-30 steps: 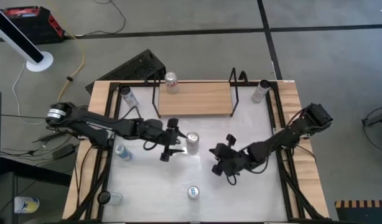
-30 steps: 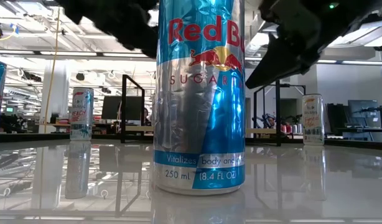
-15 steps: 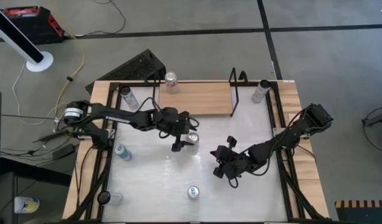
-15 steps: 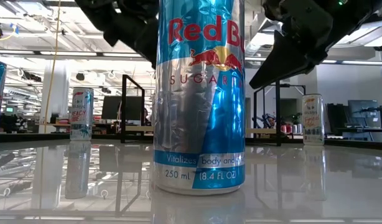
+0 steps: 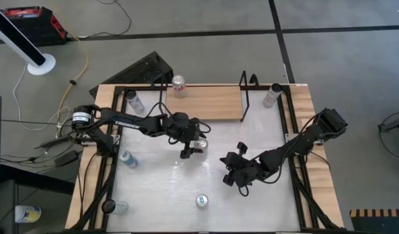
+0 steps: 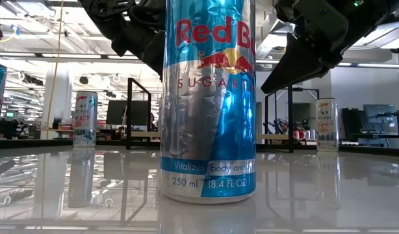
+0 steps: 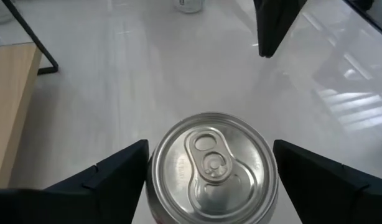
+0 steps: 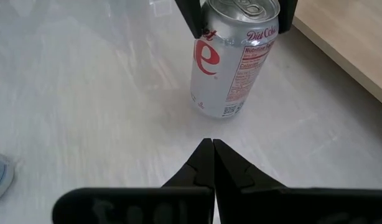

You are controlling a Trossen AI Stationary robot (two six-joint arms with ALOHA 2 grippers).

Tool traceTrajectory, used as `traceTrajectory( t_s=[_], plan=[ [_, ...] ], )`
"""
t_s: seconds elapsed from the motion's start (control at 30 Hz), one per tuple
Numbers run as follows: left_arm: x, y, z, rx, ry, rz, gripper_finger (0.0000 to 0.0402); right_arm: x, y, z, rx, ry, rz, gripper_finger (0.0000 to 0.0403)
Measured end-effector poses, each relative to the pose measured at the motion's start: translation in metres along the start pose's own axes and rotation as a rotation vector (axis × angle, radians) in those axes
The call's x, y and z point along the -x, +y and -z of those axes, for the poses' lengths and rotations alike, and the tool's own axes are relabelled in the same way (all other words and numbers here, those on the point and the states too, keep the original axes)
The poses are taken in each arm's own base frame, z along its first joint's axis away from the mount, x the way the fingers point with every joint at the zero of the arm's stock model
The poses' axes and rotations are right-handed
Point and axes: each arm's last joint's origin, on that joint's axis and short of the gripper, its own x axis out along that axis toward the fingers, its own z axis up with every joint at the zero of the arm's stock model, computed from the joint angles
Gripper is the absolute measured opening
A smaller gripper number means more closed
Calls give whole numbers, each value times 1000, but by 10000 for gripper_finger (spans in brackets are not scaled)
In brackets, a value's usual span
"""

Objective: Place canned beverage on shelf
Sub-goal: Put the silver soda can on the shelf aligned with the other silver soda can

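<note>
1. Since a second earlier, we saw that the left gripper (image 5: 195, 145) had travelled from just left of the Diet Coke can (image 5: 200, 145) to directly over it, while the right arm had hardly shifted.
2. We found the left gripper's fingers (image 7: 97, 180) spread wide, one on each side of the can's silver top (image 7: 209, 165), up against the can on both sides and closing on it.
3. We placed that can upright on the white tabletop (image 5: 160, 195), near the middle and just in front of the shelf (image 5: 203, 104).
4. We noted the shelf, a light-wood board between black end rails, at the middle of the far edge, with one red-topped can (image 5: 179, 83) standing at its far left end.
5. We saw the right gripper (image 5: 228, 170) waiting right of centre, its two fingers (image 8: 203, 163) pressed together on nothing and pointing at the Diet Coke can (image 8: 234, 56).
6. We counted other cans too: one near the far left corner (image 5: 135, 101), one by the far right corner (image 5: 273, 94), one toward the left edge (image 5: 127, 158), and a Red Bull can (image 5: 201, 201) by the near edge, filling the low view (image 6: 208, 101).
</note>
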Motion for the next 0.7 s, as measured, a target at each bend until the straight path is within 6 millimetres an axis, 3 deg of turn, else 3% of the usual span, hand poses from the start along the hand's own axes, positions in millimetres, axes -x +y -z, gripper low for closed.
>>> traceTrajectory(
  t_s=[0.23, 0.7],
  plan=[
    [1, 3, 1, 116, 28, -114, 270, 0, 0, 0, -5, 0, 0, 20],
    [16, -1, -3, 296, 63, -422, 274, -1, 0, -1, -29, -9, -4, 20]
  ],
)
